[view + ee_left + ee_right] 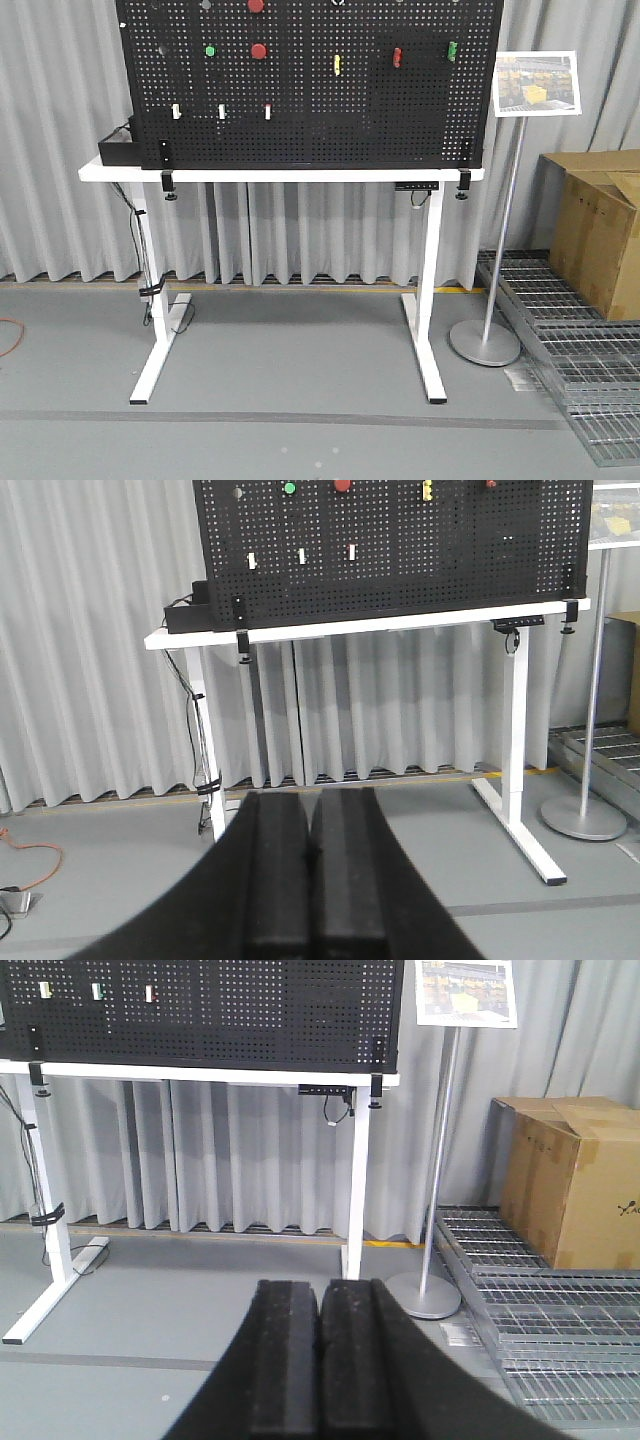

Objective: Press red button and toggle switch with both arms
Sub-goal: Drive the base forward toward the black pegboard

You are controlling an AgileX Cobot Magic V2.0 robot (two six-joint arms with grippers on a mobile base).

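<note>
- The black pegboard [320, 110] stands upright on the white tabletop [300, 174], clamped on at both bottom corners.
- The red button [258, 50] is on the upper left part of the board, just right of a green button [210, 50]. A second red one [256, 5] sits straight above it, cut off by the top edge of the front view.
- The white toggle switches [221, 112] are three little levers in a row, lower on the board under the buttons (I can't tell which one counts as "the" switch).
- Further right on the board there's a yellow piece [337, 66], a small red switch [397, 57] and a green one [452, 50].
- The left gripper [311, 810] has its two black fingers pressed flat together with nothing between them. It's low down and well back from the board, pointing at the table's left leg area.
- The right gripper [320, 1295] is the same, closed up tight on nothing. It's also well away from the board, aimed more at the table's right leg.
- Off to the right are a sign on a pole [537, 83], a cardboard box [600, 230] and metal grates [580, 370] on the floor, with a grey curtain [60, 150] behind it all.
</note>
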